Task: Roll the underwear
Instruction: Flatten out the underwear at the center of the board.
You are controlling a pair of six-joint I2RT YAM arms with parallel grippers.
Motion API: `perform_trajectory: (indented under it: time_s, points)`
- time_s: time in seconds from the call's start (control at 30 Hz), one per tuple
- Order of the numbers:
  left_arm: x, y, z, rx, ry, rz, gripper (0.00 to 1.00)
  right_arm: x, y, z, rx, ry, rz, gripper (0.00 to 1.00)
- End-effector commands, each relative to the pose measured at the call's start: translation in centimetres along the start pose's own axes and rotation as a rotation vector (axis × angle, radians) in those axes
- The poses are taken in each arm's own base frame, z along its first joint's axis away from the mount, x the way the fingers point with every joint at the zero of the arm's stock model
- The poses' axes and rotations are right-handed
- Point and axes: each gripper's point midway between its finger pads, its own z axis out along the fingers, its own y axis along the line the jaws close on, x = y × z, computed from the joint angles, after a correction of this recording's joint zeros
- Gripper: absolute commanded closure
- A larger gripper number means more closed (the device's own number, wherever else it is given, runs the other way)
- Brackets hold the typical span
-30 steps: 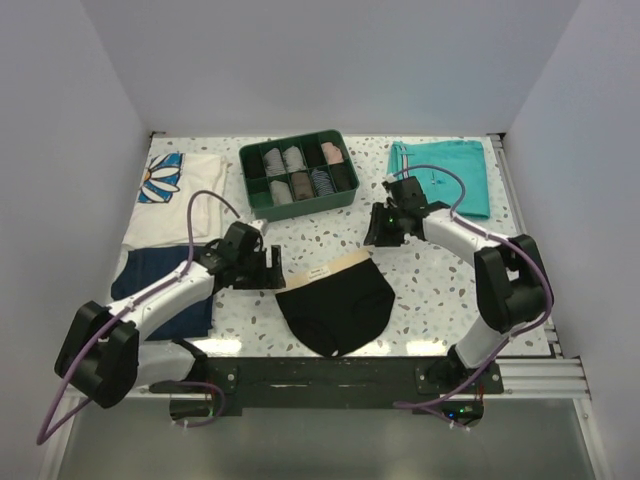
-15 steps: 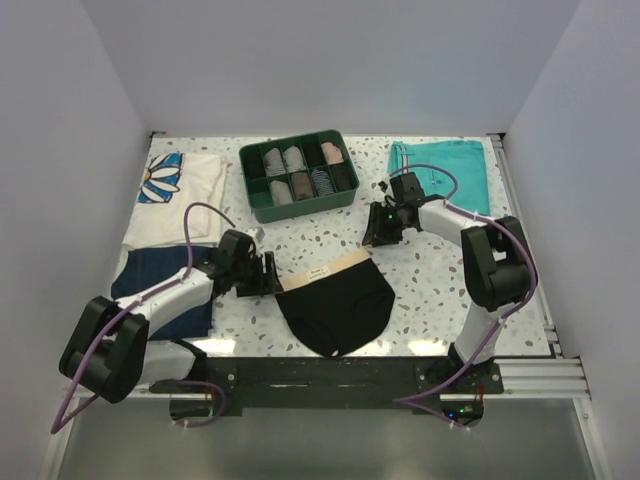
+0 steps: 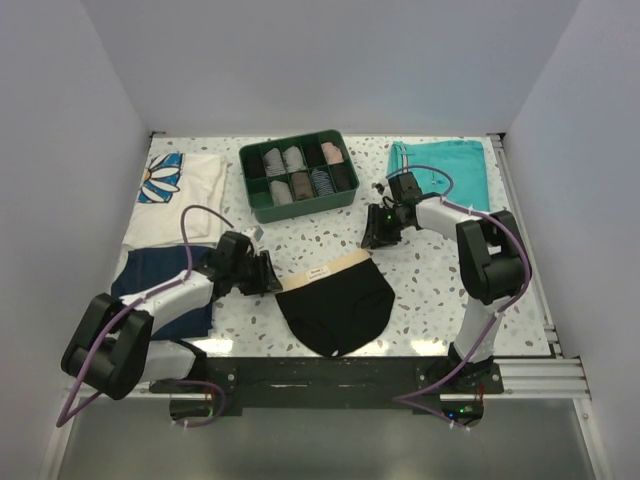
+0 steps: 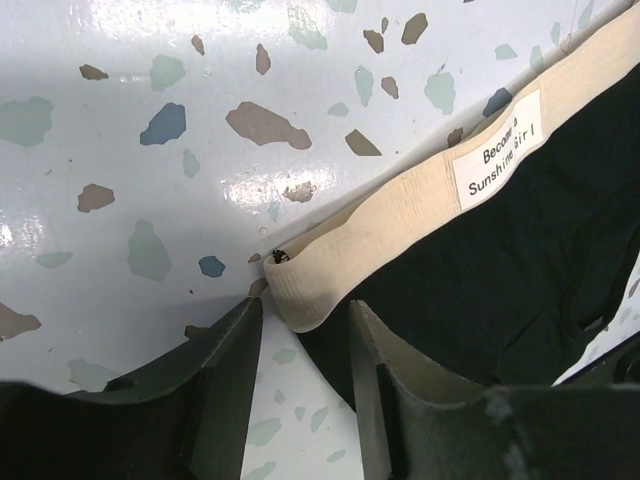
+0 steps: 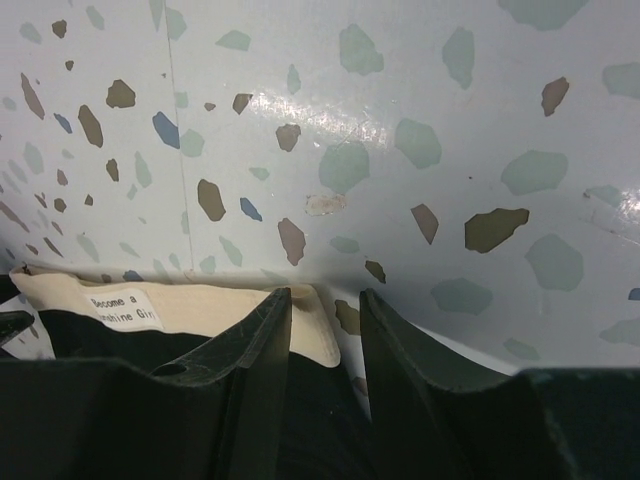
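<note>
Step in hand: the pick-up before the roll, nothing rolled yet. Underwear point(image 3: 335, 305) lies flat on the table point(image 3: 425, 300) mid-front, beige waistband point(image 4: 400, 215) on the far edge, crotch toward the bases.

L gripper point(image 3: 268, 275) sits low at the band's left corner. R gripper point(image 3: 372, 238) is at the right corner.

Next move, as I judge it: both need a firm pinch on the band ends, then fold or turn the band over evenly toward the crotch. An uneven grip would likely skew the roll.

Views:
- Top cam gives the whole layout and both arms' approach, but the finger gaps are too small to read.
- L wrist: fingers partly apart, the band corner right betw. the tips. Can't tell if it's pinched. The label point(image 4: 497, 147) on the band shows.
- R wrist: fingers narrow but apart, the band's end at the left finger, bare table showing in the rest of the gap, so no clamp.
</note>
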Motion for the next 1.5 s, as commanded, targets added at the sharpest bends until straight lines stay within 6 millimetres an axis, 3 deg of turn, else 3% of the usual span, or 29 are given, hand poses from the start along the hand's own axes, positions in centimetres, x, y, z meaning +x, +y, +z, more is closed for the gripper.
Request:
perform_trajectory:
  time_s: [0.0,0.13,0.37,0.4,0.5,0.63,1.0,1.03,1.1,1.13,1.27,1.47]
  points:
    - [0.4,0.2,0.4,0.011,0.01,-0.02,0.57,-0.1,0.1,0.5,-0.023,0.016,-0.02,0.62]
    - [0.4,0.0,0.5,0.022,0.017,-0.021,0.7,0.4,0.2,0.8,-0.042,0.036,-0.018,0.66]
    - [0.0,-0.1,0.8,0.019,0.015,-0.015,0.83,1.1,0.3,1.1,-0.066,0.056,-0.016,0.78]
    - [0.0,-0.1,0.7,0.019,0.015,-0.015,0.86,1.1,0.3,1.0,-0.064,0.052,-0.019,0.88]
    - [-0.7,-0.3,0.6,0.013,0.0,-0.002,0.94,0.7,0.3,0.6,-0.053,0.03,-0.023,1.0]
    - [-2.1,-0.8,0.1,-0.004,-0.024,0.031,1.0,-0.2,0.9,-0.7,-0.055,-0.02,-0.035,1.0]
    - [-8.1,-4.3,-4.0,0.007,-0.145,0.156,1.0,-2.0,4.3,-8.2,-0.113,-0.235,-0.061,1.0]
    - [-8.4,-4.6,-4.4,0.012,-0.152,0.164,1.0,-2.3,5.0,-9.8,-0.128,-0.28,-0.076,1.0]
    - [-9.2,-5.6,-5.7,0.03,-0.177,0.192,1.0,-2.2,5.6,-11.2,-0.14,-0.31,-0.074,1.0]
    - [-9.2,-5.7,-6.2,0.026,-0.173,0.196,1.0,-2.4,6.4,-13.1,-0.16,-0.359,-0.088,1.0]
    - [-10.2,-8.2,-9.3,0.101,-0.205,0.254,1.0,-1.3,7.9,-17.4,-0.197,-0.436,-0.104,1.0]
    - [-9.0,-10.4,-13.1,0.203,-0.215,0.265,1.0,2.0,9.8,-22.5,-0.267,-0.499,-0.113,1.0]
